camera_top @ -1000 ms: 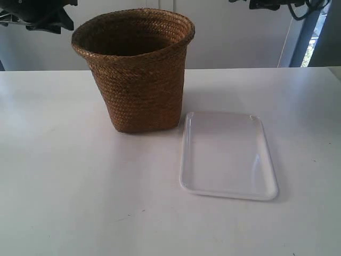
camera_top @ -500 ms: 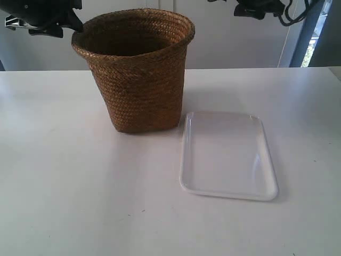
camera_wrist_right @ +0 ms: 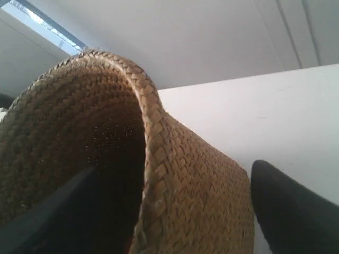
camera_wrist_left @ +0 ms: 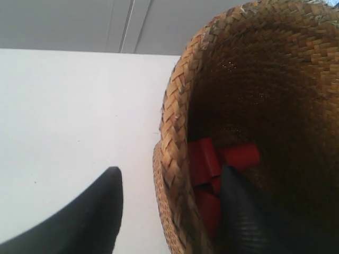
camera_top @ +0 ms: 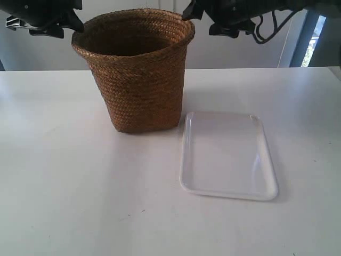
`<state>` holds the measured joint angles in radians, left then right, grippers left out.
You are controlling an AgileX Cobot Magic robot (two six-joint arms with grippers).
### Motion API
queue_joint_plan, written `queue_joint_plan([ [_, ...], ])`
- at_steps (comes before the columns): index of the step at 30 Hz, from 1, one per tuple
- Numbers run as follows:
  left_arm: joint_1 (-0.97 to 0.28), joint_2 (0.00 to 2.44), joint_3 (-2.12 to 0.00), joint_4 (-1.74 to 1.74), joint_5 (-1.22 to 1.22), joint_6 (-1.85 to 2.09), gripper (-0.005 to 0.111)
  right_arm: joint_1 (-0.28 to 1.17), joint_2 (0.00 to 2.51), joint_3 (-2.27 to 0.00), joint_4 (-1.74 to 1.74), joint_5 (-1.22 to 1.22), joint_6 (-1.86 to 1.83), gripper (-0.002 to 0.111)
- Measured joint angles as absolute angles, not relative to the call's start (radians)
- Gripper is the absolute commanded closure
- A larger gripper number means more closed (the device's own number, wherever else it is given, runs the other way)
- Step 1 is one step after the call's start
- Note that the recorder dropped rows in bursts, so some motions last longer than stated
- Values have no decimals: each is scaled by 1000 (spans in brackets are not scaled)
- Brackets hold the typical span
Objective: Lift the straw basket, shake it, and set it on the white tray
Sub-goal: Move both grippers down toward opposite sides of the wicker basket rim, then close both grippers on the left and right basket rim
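straw basket [camera_top: 139,85]: upright, red blocks [camera_wrist_left: 204,159] inside | white tray [camera_top: 226,157]: just beside

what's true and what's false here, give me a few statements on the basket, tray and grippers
1. The basket stands on the tray. False: it stands on the table, beside the tray.
2. The tray is empty. True.
3. Red things lie in the basket. True.
4. The left gripper is shut on the rim. False: its jaws stand open, one inside the rim, one outside.
5. The right gripper straddles the rim with open jaws. True.
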<state>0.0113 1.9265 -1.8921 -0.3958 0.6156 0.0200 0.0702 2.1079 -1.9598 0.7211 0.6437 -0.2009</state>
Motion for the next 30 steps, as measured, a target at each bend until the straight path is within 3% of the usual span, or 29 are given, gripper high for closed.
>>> queue_joint_plan([
  [26, -9, 2021, -1892, -477, 598, 60, 47, 82, 2255, -2080, 714, 683, -157, 35],
  [30, -9, 2030, -1896, -483, 596, 60, 48, 82, 2259, -2080, 714, 687, -151, 40],
])
